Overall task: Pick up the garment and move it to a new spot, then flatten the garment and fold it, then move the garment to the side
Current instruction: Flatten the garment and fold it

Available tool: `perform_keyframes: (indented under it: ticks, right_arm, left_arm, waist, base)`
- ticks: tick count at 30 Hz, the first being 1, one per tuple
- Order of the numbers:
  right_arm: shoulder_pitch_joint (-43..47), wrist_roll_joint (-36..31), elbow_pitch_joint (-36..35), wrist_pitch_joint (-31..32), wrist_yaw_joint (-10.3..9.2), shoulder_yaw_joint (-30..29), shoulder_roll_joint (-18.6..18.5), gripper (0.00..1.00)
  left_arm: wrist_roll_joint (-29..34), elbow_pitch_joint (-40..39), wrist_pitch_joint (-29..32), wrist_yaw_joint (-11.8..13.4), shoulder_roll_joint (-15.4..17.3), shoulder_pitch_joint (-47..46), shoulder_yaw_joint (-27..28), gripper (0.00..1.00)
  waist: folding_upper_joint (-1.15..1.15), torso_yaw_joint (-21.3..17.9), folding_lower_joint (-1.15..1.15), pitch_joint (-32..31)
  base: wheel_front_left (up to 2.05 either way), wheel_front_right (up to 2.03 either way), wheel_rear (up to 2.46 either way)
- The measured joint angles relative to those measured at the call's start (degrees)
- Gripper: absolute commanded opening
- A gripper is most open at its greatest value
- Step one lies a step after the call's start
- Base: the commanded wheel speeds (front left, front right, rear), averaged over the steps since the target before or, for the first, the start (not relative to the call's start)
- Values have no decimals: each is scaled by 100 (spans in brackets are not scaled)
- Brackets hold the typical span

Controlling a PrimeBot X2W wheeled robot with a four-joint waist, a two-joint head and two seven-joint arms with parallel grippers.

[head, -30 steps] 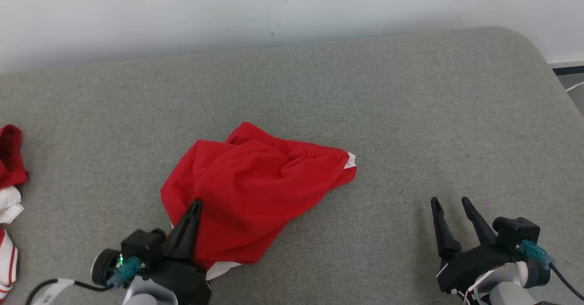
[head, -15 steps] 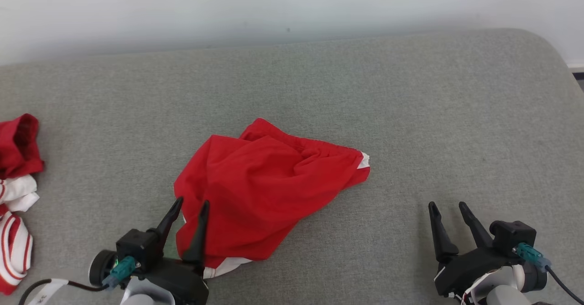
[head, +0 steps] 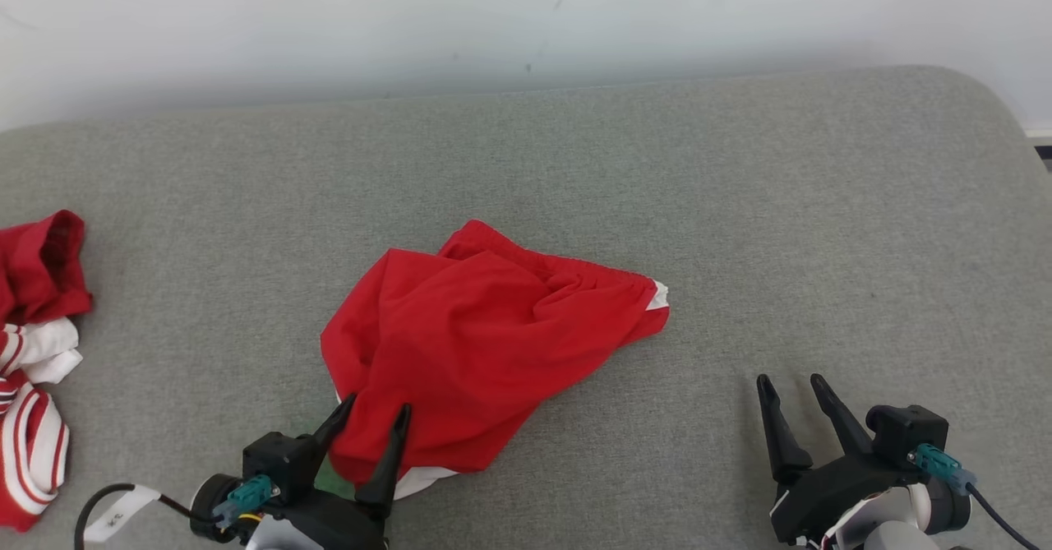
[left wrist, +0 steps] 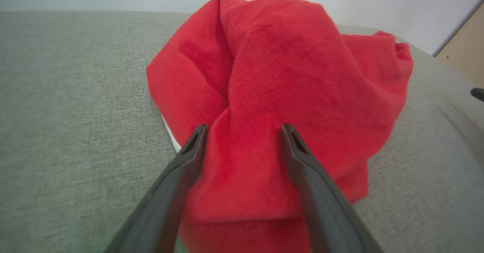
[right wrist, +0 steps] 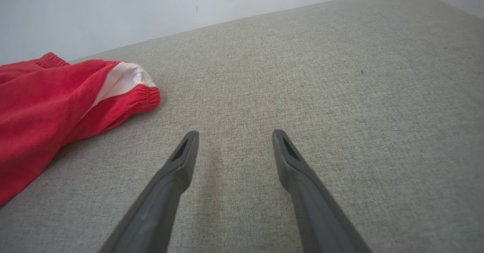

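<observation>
The red garment [head: 485, 344], shorts with a white panel at the waistband corner [head: 657, 293], lies crumpled in the middle of the grey cushion [head: 740, 205]. My left gripper [head: 376, 406] stands open at the garment's near left edge. Seen from the left wrist, a ridge of the red cloth [left wrist: 264, 75] sits between its spread fingers [left wrist: 189, 158], which are not pinching it. My right gripper [head: 791, 381] is open over bare cushion, well to the right of the garment. In the right wrist view the gripper [right wrist: 235, 133] holds nothing and the waistband end [right wrist: 124, 83] lies to its left.
A heap of other red and white striped clothes [head: 33, 344] lies at the cushion's left edge. A pale wall [head: 526, 16] runs behind the cushion. The cushion's rounded corner [head: 986, 98] is at the far right.
My left gripper was shut on the garment a second ago; it has since opened and drawn back toward me. The head camera has shifted slightly. The right arm has barely moved.
</observation>
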Motion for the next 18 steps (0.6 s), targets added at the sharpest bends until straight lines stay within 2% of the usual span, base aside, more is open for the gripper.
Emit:
perform_keyframes:
  ticks: [5, 6, 7, 8, 13, 18]
  right_arm:
    - [-4, 34, 11, 0, 0, 4, -20, 100]
    - [-4, 34, 11, 0, 0, 2, -24, 100]
    - [-4, 35, 12, 0, 0, 1, -22, 100]
    - [-3, 38, 14, 0, 0, -3, -20, 100]
    - [4, 44, 37, 0, 0, -14, -11, 100]
    - [5, 48, 30, 0, 0, -79, -2, 100]
  left_arm:
    - [-48, 270, 0, 0, 79, -208, -123, 100]
    - [-58, 288, 0, 0, 82, -251, -180, 75]
    - [-70, 289, 0, -1, 88, -281, -220, 45]
    - [-102, 271, 0, 0, 101, -299, -276, 0]
    - [-136, -18, 0, -1, 198, -305, -316, 0]
    - [120, -710, 0, -1, 304, -313, 112, 0]
  waist:
    - [0, -107, 0, 8]
    - [0, -126, 0, 9]
    - [0, -142, 0, 11]
    - [0, -157, 0, 12]
    - [0, -186, 0, 19]
    - [0, -152, 0, 56]
  base:
    - [0, 0, 0]
    - [0, 0, 0]
    - [0, 0, 0]
    - [0, 0, 0]
    - [0, 0, 0]
    - [0, 0, 0]
